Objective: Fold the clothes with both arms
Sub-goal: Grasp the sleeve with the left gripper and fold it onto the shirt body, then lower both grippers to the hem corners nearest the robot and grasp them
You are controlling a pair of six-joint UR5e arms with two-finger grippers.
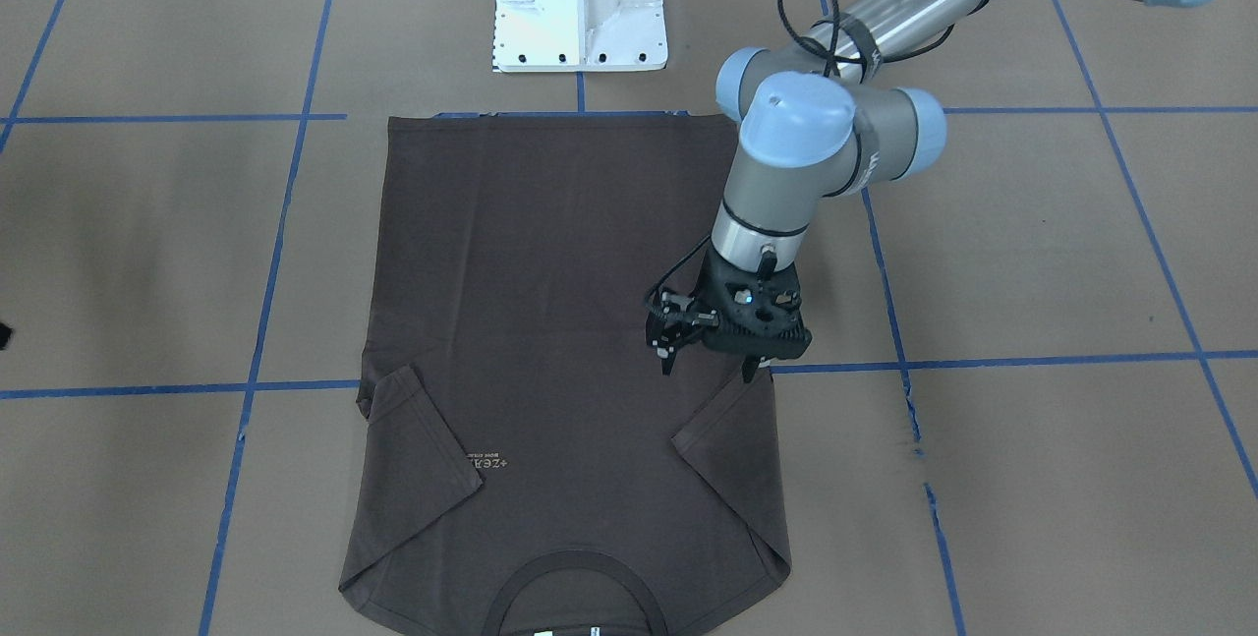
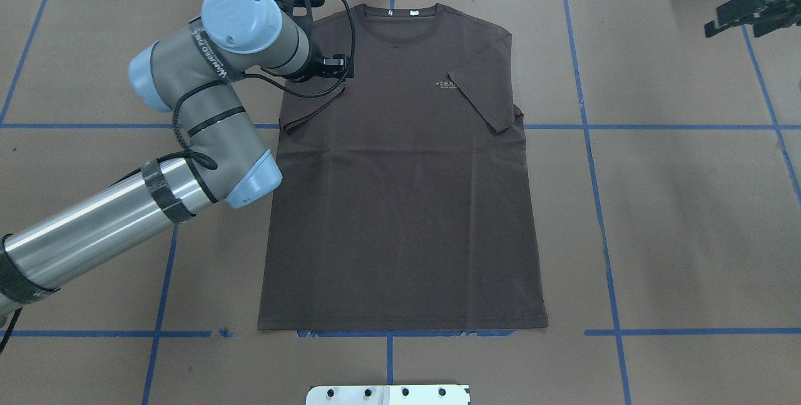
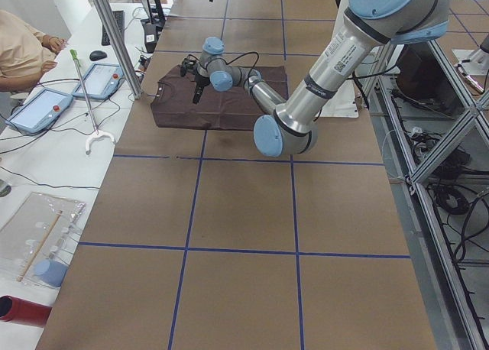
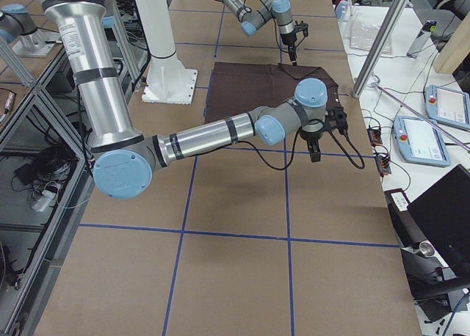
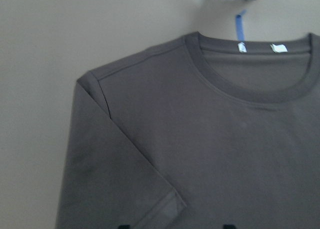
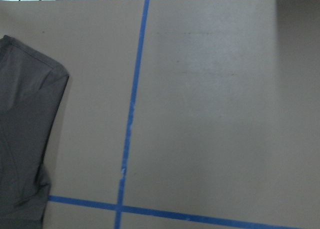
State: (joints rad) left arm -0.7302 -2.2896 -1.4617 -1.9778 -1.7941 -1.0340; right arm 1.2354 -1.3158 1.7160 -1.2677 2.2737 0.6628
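Hovering left fingers (image 1: 750,371) above T-shirt (image 1: 550,272), right arm (image 2: 741,14) visible overhead

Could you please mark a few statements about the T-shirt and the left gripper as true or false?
1. Both sleeves of the T-shirt are folded inward onto its body. True.
2. The left gripper's jaws are shut on a sleeve. False: they stand apart, holding nothing.
3. The collar lies at the end away from the white pedestal. True.
4. The shirt's body is folded in half. False: it lies flat at full length.
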